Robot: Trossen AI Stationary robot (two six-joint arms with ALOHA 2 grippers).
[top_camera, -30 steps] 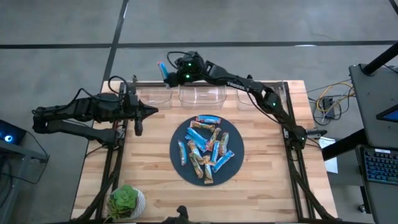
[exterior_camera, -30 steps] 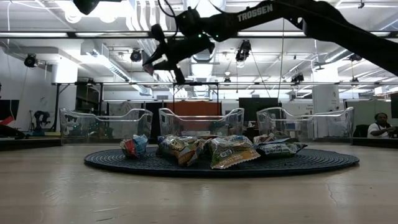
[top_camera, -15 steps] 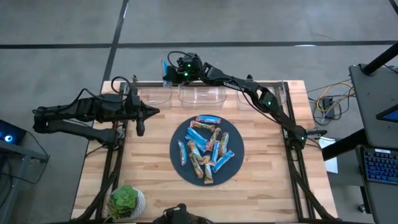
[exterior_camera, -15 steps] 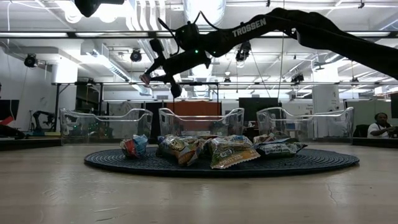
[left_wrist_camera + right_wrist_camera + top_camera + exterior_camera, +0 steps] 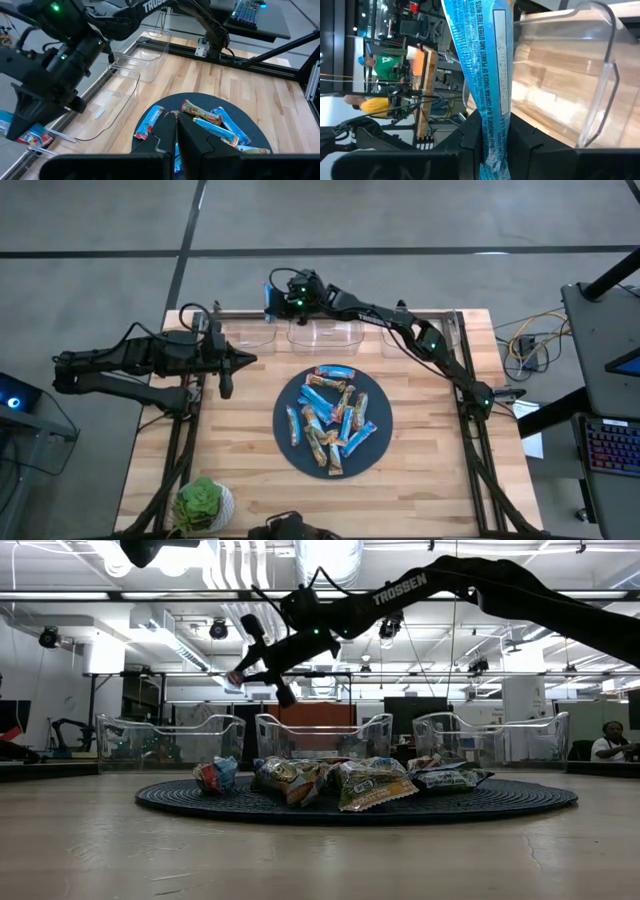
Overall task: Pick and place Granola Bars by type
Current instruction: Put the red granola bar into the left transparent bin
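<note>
On the left, the left end effector (image 5: 243,359) hangs over the worktop (image 5: 420,450) with its fingers pressed tight together, holding nothing. In the middle, the other granola bars (image 5: 330,416) lie in a pile on the dark round mat (image 5: 285,405). Up at the back, the right end effector (image 5: 268,297) pinches one blue granola bar (image 5: 485,75) above the far edge of the left clear bin (image 5: 247,335).

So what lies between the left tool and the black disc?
Only bare wood tabletop, seen in the high view, between the left tool and the disc.
</note>
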